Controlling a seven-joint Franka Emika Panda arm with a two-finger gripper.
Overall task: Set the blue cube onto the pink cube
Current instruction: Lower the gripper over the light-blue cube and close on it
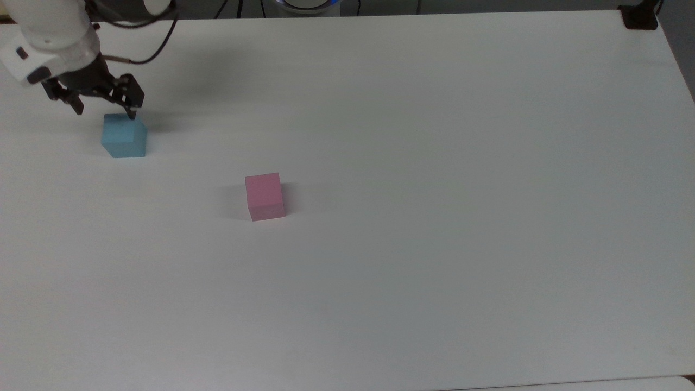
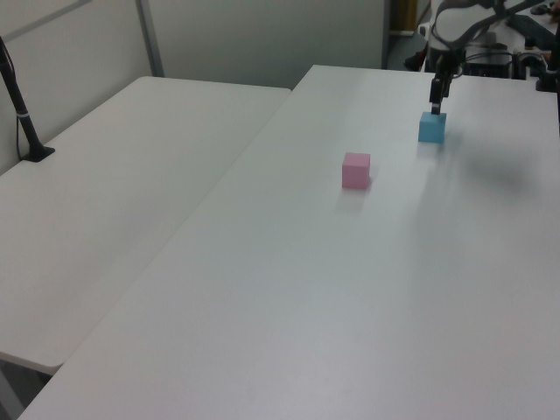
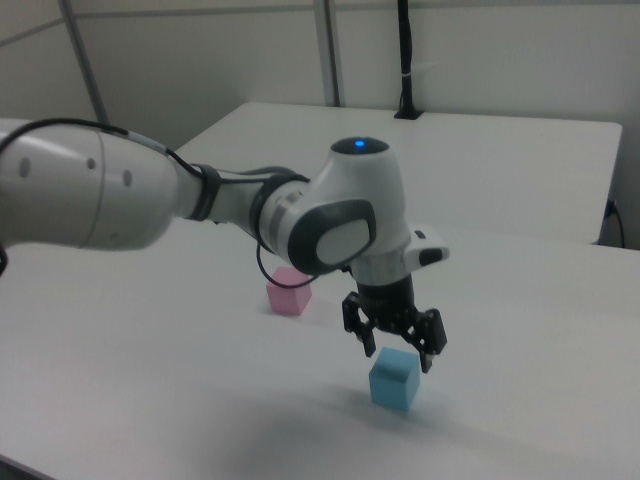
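My pincer (image 1: 105, 113) hangs spread wide just above the small light sky-blue matte cube (image 1: 124, 136), grasping nothing. In the right view the pincer (image 3: 398, 356) has its two dark fingers on either side of the cube's (image 3: 394, 379) upper edge, tips at about the height of the top face; whether either tip touches the cube cannot be told. In the left view the pincer (image 2: 437, 93) appears as one narrow dark shape directly over the cube (image 2: 432, 127), so the gap between the fingers is hidden there. In the top view one fingertip (image 1: 132, 114) overlaps the cube's far edge, and the other sits past the cube toward the top view's left.

The blue cube rests flat on the plain white matte surface (image 1: 434, 217), near the top view's left edge. The small pastel pink matte cube (image 1: 264, 196) stands by itself, well apart from the blue one, toward the top view's centre, and nothing lies on it. In the right view the pink cube (image 3: 289, 293) is just below my white arm (image 3: 200, 200), with nearly all of it showing.

No writing or labels can be read on either cube. A blue light glows on top of my wrist housing (image 3: 358, 146). My arm is cut off at the top view's upper left corner. A dark post (image 3: 406, 60) stands at the far edge of a second white table (image 2: 105, 175).
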